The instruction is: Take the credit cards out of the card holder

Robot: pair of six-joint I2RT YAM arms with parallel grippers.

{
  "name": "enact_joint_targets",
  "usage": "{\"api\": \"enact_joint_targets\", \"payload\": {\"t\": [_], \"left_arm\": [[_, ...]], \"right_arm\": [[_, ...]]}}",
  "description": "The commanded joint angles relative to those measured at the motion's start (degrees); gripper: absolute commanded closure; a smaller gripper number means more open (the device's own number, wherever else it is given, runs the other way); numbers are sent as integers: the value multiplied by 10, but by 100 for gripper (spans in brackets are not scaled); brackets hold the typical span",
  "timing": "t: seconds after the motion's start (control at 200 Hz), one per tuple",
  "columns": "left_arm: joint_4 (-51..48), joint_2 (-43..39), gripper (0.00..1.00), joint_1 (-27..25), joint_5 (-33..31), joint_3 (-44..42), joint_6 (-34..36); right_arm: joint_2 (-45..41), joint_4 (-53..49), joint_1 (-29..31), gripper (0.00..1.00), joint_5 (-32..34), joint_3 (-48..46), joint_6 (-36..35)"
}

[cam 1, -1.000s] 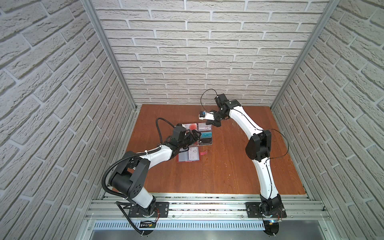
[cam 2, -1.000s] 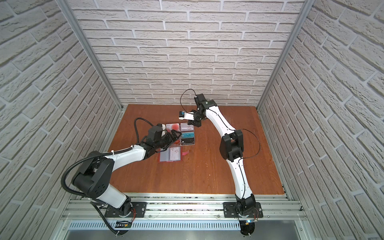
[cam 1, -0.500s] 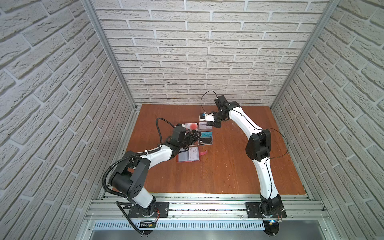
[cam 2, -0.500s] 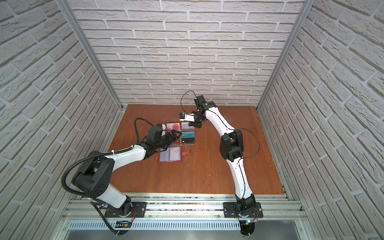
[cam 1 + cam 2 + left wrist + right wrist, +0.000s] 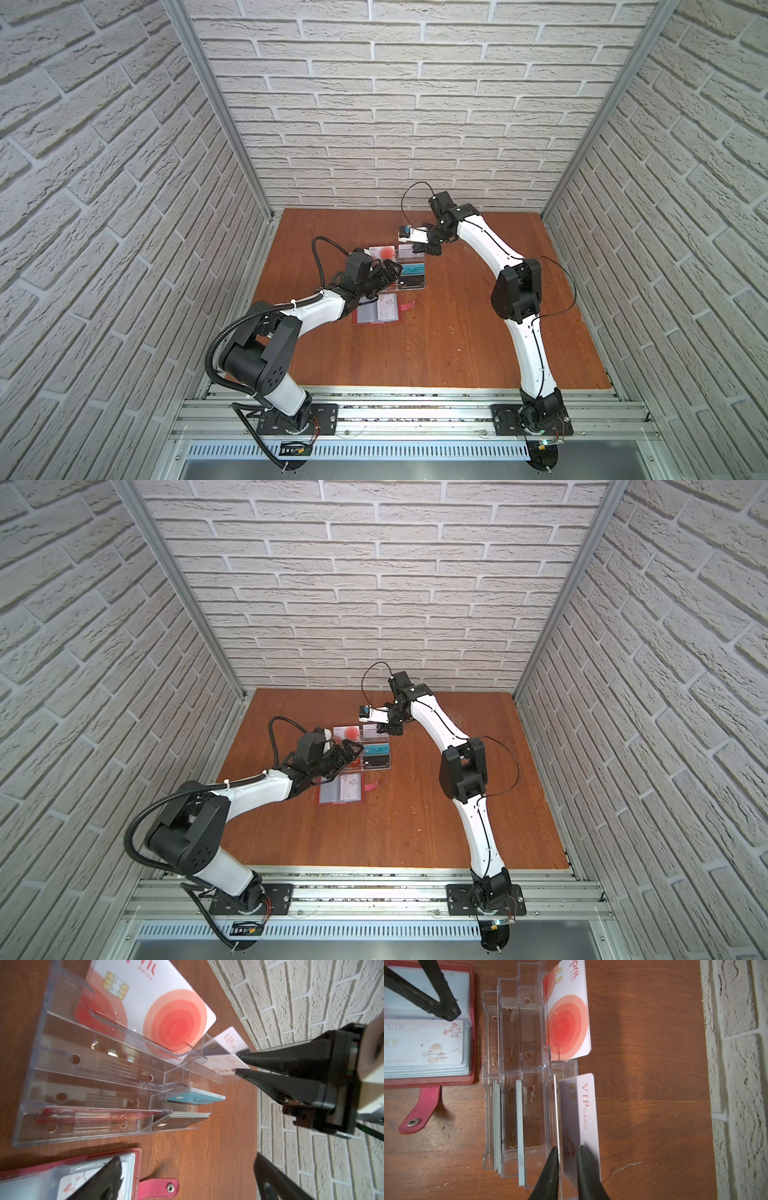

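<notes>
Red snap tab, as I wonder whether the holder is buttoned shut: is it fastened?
No: the snap tab lies loose and flat on the wooden table, sticking out from the open red card holder.

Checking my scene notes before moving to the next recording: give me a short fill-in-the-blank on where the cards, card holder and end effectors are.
The card holder lies ___ on the table, its snap tab unfastened.
The blossom-printed card inside it reads "___ card".
The card with red circles stands in the clear acrylic ___.
The ___ end effector straddles a white card at that rack.
Missing words: open; VIP; rack; right.
</notes>
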Motion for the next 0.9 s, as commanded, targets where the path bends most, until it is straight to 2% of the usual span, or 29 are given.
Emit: {"api": "enact_joint_targets", "payload": {"t": [0.0, 0.115, 0.18, 0.415, 0.465, 0.505, 0.535, 0.56, 0.575, 0.735, 0.835, 0.895], "left_arm": [[31, 5, 2, 3, 1, -9, 0], [32, 3, 2, 2, 1, -11, 0], [33, 2, 2, 3, 0, -11, 0], [31, -2, 2, -1, -1, -15, -1], [30, -5, 2, -2, -3, -16, -1], [29, -6, 2, -3, -5, -17, 0], [29, -7, 2, -4, -7, -17, 0], [28, -8, 2, -4, -7, -17, -1], [29, -8, 2, -4, -7, -18, -1], [23, -19, 2, -13, -14, -19, 0], [13, -31, 2, -15, -20, -17, 6], [10, -39, 2, -16, -24, -18, 11]], "right_arm": [[-48, 23, -5, 79, -19, -6, 19], [-62, 31, -7, 79, -33, -12, 28], [-77, 44, -8, 73, -43, -26, 34], [-145, 145, -16, 68, -59, -107, 98], [-159, 169, -18, 58, -59, -126, 121], [-172, 192, -20, 45, -56, -142, 142], [-182, 207, -21, 29, -54, -155, 158], [-191, 221, -21, 5, -51, -168, 170], [-197, 232, -22, 1, -47, -177, 179], [-265, 363, -24, 0, 32, -280, 296], [-299, 449, -28, 0, 105, -349, 423], [-317, 460, -32, 0, 145, -374, 507]]}}
